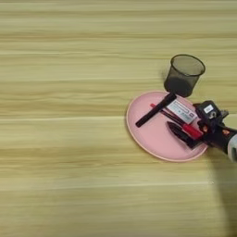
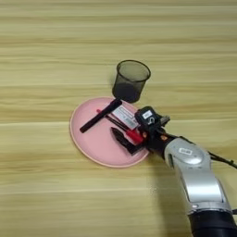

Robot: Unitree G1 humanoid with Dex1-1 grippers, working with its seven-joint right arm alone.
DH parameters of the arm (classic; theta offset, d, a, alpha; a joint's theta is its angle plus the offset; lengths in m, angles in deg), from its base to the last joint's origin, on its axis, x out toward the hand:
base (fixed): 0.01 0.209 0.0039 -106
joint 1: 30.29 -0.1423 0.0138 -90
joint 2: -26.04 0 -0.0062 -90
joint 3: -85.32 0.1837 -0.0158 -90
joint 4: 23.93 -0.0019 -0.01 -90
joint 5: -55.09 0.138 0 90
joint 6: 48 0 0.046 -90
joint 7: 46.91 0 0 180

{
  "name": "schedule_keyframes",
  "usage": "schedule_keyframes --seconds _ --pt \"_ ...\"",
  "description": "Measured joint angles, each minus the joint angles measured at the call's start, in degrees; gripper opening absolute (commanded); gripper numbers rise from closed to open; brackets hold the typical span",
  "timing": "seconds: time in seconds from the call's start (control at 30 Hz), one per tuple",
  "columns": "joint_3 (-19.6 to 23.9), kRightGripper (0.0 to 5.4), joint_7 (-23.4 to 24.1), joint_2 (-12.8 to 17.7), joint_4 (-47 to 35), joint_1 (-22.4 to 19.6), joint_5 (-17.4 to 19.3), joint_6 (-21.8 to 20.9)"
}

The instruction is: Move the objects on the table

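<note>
Reaching in from four o'clock, gripper (image 2: pixel 131 137) open around the thin red pen (image 2: pixel 121 126) over the pink plate (image 2: pixel 95 141) on the table (image 2: pixel 41 65); pen's long axis running ten-to-four, mesh cup (image 2: pixel 131 79) waiting at twelve.

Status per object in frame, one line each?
Round pink plate: flat on the wooden table, holding the pens and box.
Black marker: lying on the plate.
Thin red pen: lying on the plate, between the pincer's fingers.
Small white labelled box: flat on the plate.
Black mesh cup: upright beside the plate.
Right pincer: over the plate, at the red pen.
</note>
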Motion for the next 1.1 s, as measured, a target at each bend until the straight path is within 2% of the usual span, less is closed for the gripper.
schedule_keyframes --seconds 0.2,0.37,0.63,0.67,0.8,0.9,1.1 --pt "-0.5 5.37 -0.9 0.0 -0.1 0.0 0.0 0.1" --pt "-1.3 5.37 -2.2 -0.2 -1.8 0.4 0.2 1.8" --pt "-1.2 5.37 -4.4 -0.2 -6.5 0.8 4.4 11.4" --pt "-1.1 5.37 -4.4 -0.2 -7.5 0.7 5.1 13.6" --pt "-0.8 5.37 -4.4 -0.1 -8.4 0.5 6.2 16.3" --pt "-0.7 5.37 -4.2 -0.1 -8.5 0.5 6.2 16.5" --pt "-0.1 5.37 0.8 -0.1 -4.1 0.4 1.3 8.8"
